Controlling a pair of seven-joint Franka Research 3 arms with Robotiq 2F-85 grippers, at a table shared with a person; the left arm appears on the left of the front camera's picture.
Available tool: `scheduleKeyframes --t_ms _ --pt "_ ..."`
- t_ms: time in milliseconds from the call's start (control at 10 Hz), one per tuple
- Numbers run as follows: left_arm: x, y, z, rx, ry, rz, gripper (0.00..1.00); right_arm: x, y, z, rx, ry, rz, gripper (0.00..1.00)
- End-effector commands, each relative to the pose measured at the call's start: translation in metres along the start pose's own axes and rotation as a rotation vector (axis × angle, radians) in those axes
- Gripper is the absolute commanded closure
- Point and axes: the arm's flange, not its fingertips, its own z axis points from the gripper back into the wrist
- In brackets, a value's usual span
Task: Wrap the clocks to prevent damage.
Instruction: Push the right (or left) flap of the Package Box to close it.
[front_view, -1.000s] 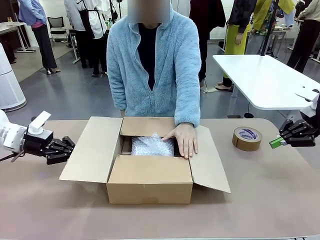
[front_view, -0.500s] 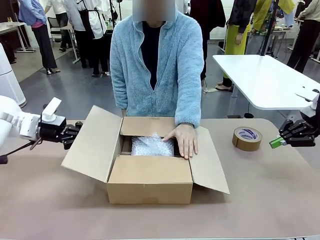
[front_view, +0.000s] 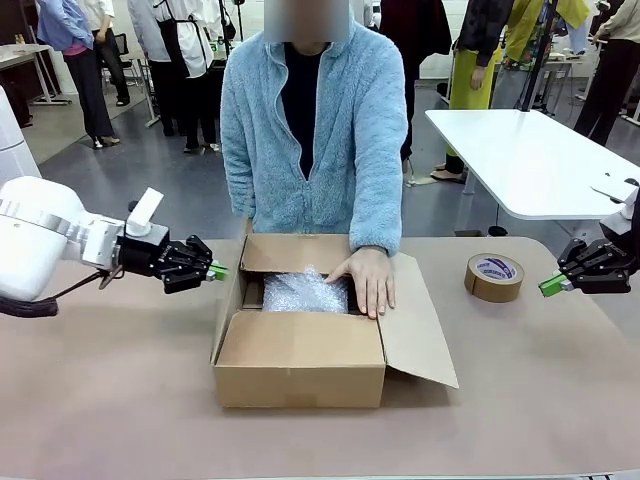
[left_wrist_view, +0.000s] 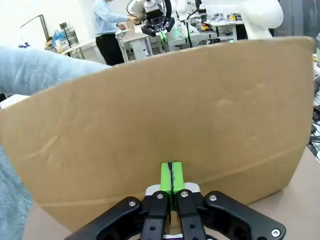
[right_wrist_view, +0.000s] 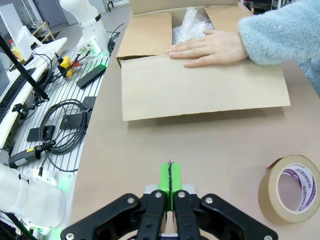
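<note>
Starts nearest with the cardboard box (front_view: 300, 370) on the table (front_view: 100, 400). Props its left flap (front_view: 228, 300) nearly upright with the left gripper (front_view: 213, 270), fingers pressed together, tip seemingly touching the outer face; probably folding it shut. Holds the clocks (front_view: 303, 292), one bubble-wrapped bundle, inside toward the back. Rests the person's hand (front_view: 368, 280) flat on the right flap, likely steadying the box. Parks the right gripper (front_view: 548, 286), fingers together on nothing, near the tape roll (front_view: 494, 277). Shows pads against cardboard from the left wrist; from the right wrist, looks down on hand, bundle and roll.
</note>
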Motion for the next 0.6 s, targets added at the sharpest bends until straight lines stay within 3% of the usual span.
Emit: scheduleKeyframes --t_ms 0,500 --pt "-0.011 0.010 -0.018 0.043 0.032 -0.042 0.99 -0.002 0.001 -0.001 0.004 -0.011 0.011 0.99" --pt "-0.008 0.028 -0.028 0.075 0.052 -0.069 0.99 -0.002 0.001 -0.001 0.004 -0.011 0.011 0.99"
